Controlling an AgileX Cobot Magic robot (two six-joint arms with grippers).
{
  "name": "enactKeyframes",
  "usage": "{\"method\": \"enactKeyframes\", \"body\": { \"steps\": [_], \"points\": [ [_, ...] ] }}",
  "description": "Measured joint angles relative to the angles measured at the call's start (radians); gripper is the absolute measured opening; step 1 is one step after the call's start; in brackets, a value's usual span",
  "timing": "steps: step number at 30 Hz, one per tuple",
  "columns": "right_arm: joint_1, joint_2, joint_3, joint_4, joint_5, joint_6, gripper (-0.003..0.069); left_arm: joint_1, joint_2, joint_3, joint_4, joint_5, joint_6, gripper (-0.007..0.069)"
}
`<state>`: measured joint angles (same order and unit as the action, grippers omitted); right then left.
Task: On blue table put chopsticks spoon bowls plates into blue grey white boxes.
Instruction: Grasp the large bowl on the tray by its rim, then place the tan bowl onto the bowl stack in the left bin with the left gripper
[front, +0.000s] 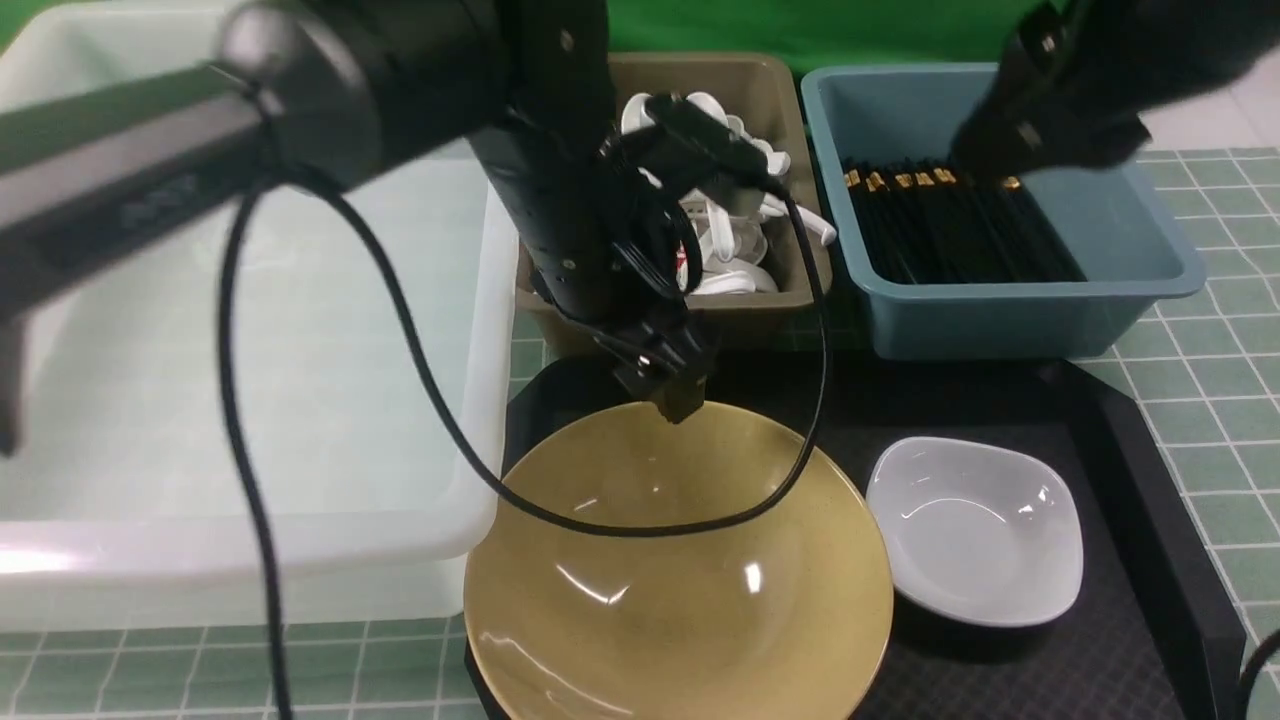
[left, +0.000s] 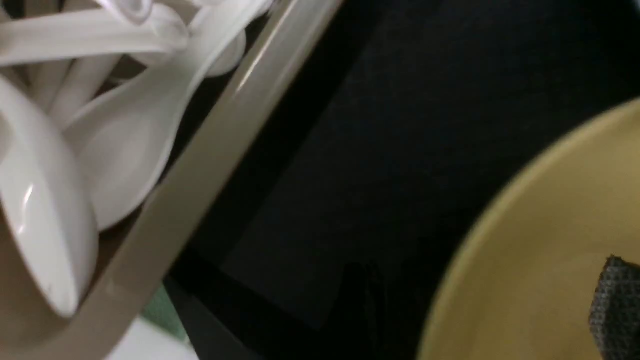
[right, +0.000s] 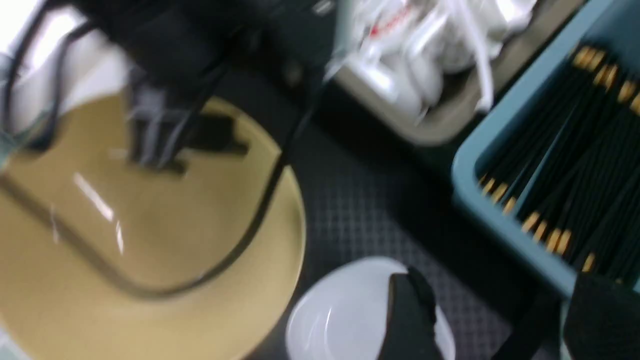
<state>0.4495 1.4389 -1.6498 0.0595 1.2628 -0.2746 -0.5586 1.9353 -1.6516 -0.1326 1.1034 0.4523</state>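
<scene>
Left gripper (front: 672, 392) hovers over the far rim of the yellow bowl (front: 680, 560). Only one textured pad (left: 617, 305) shows in its wrist view, so I can't tell how wide the jaws are; nothing seen in them. Right gripper (front: 985, 165) is above the chopsticks (front: 960, 230) in the blue box (front: 1000, 320), jaws apart, apparently empty.

Looks like the bowl is next, probably bound for the white box (front: 230, 560) on the left. It sits on the near-left part of the black tray (front: 1150, 500), with the white dish (front: 975, 530) just right of it.

For the grab: straddle the far rim, one pad inside, one outside, deep enough to catch wall and not just lip. Glaze is glossy and hard and the walls flare wide, so expect slip and tipping; close firmly, lift slow. The arm's cable (front: 640, 525) drapes across the bowl mouth, so watch for snagging. Clear the box's translucent plastic wall before moving left.

Grey box (front: 775, 100) at far centre holds smooth white spoons (front: 735, 245); tray surface is a fine matte grid
</scene>
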Motion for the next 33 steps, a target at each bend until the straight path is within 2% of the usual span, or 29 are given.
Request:
{"method": "enactKeyframes", "body": {
  "steps": [6,8,10,13,15,17,19,24,29,33],
  "points": [
    [0.0,-0.014,0.05,0.0,-0.001,-0.023,0.044,0.0,0.082,-0.008,0.002,-0.025,0.027,0.054],
    [0.0,-0.014,0.051,0.004,-0.001,-0.045,0.0428,0.0,0.099,-0.008,0.002,-0.015,0.02,0.0501],
    [0.0,-0.014,0.051,0.007,-0.001,-0.057,0.0389,-0.001,0.102,-0.008,-0.001,0.002,0.002,0.0407],
    [0.0,-0.014,0.053,0.016,-0.001,-0.084,0.0247,-0.002,0.102,-0.009,0.002,0.04,-0.03,0.0179],
    [0.0,-0.014,0.054,0.035,-0.001,-0.098,0.0158,-0.001,0.098,-0.011,-0.005,0.091,-0.029,0.01],
    [0.0,-0.014,0.054,0.062,-0.001,-0.122,0.0067,0.001,0.09,-0.015,-0.038,0.116,-0.043,0.0054],
    [0.0,-0.014,0.053,0.096,-0.001,-0.136,0.0039,0.001,0.075,-0.016,-0.053,0.119,-0.041,0.0034],
    [0.012,-0.014,0.013,0.138,-0.001,-0.165,0.0037,0.001,0.011,-0.02,-0.077,0.128,-0.053,0.0011],
    [0.071,-0.014,-0.043,0.145,-0.001,-0.174,0.0037,0.022,-0.094,-0.046,-0.092,0.117,-0.08,0.0009],
    [0.156,-0.014,-0.097,0.154,-0.001,-0.18,0.0037,0.114,-0.208,-0.062,-0.158,0.113,-0.114,0.0009]
  ]
}}
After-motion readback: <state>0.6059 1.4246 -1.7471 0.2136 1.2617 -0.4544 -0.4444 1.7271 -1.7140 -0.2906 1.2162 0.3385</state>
